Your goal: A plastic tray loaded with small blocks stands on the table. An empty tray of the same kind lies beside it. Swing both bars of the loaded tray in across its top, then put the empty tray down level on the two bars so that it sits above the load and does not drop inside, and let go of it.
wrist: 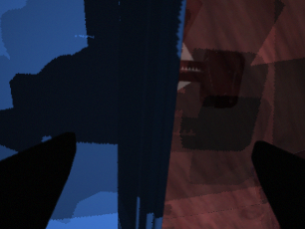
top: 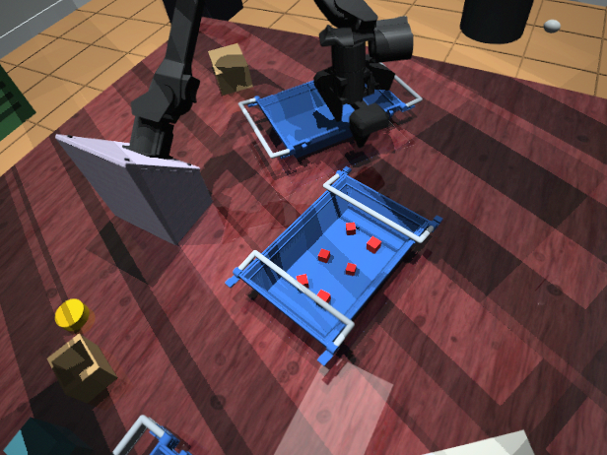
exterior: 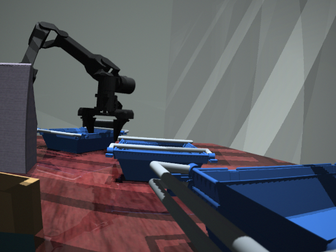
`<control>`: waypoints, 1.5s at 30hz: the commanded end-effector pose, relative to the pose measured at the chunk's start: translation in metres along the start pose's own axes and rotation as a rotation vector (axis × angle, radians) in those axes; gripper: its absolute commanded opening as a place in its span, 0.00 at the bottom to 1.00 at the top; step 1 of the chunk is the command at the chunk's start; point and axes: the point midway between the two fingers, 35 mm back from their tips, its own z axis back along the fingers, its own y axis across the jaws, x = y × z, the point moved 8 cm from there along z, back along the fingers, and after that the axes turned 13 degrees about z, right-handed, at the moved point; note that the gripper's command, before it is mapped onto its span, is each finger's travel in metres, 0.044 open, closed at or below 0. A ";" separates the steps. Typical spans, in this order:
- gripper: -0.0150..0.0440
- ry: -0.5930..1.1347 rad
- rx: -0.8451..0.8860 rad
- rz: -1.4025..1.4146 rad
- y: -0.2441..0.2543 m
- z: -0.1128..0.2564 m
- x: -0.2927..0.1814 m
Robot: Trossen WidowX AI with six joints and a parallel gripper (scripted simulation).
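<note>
The loaded blue tray [top: 307,233] [exterior: 158,166] stands on the table with several small red blocks on its floor. Its near bar [top: 286,276] [exterior: 161,148] and far bar [top: 374,213] [exterior: 155,139] both lie in across its top. The empty blue tray [top: 291,118] [exterior: 63,143] [wrist: 145,124] stands behind it on the table, its bars out over its ends. My gripper [top: 350,129] [exterior: 103,136] [wrist: 165,145] is wide open with nothing between its fingers. It is low over the empty tray's long side facing the loaded tray, one finger over the inside, the other outside.
A tall lilac-grey block [top: 163,197] [exterior: 13,114] stands left of the trays. A wooden block [top: 231,69] is near the empty tray. A yellow disc [top: 71,315] and a hollow wooden box [top: 99,361] are at the left. A third blue tray [exterior: 273,174] is in the foreground.
</note>
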 end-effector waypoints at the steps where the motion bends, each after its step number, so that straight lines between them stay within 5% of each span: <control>1: 1.00 0.003 0.003 -0.005 0.002 -0.019 -0.002; 9: 1.00 0.001 0.004 -0.005 0.003 -0.025 -0.002; 23: 0.65 0.001 0.004 -0.005 0.003 -0.025 -0.002; 45: 0.40 0.001 0.004 -0.005 0.003 -0.025 -0.002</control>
